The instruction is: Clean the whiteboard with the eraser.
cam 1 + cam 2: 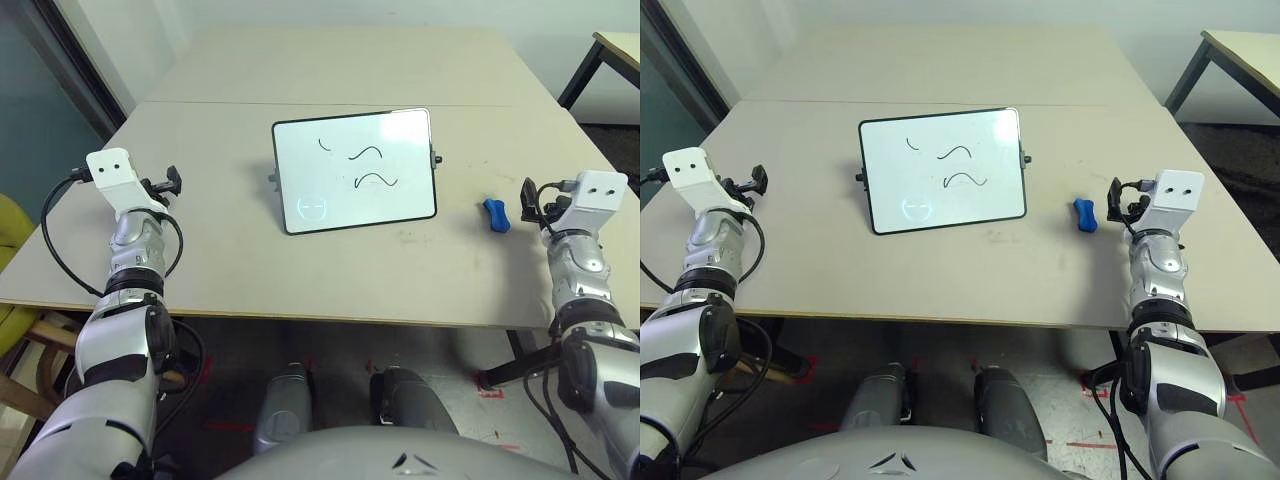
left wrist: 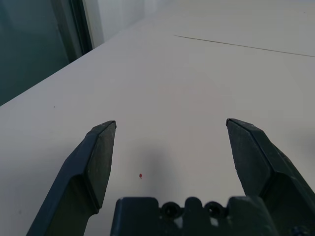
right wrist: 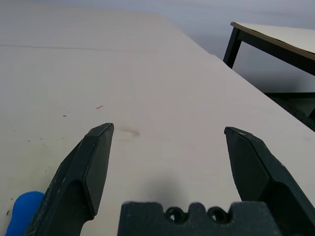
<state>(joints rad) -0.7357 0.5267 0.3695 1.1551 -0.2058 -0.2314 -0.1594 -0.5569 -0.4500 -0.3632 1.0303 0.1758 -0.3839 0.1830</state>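
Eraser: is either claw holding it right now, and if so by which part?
Nothing is held. Both the left claw and right claw are open and empty; the eraser lies on the table beside the right claw.

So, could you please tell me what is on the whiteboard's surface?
The whiteboard bears three black squiggles and a faint round reflection; nothing rests on it. Its back side is hidden.

The table [image 1: 200,260] lies bare between the left gripper [image 1: 172,182] and the whiteboard [image 1: 355,170], so that side is free to pass. The board stands propped at a tilt mid-table, with open surface behind it and in front. The eraser [image 1: 496,215] lies just beside the right gripper [image 1: 529,202], nothing between them. Both grippers stand wide apart, nothing between their fingers. A second table [image 1: 620,45] stands off at far right.
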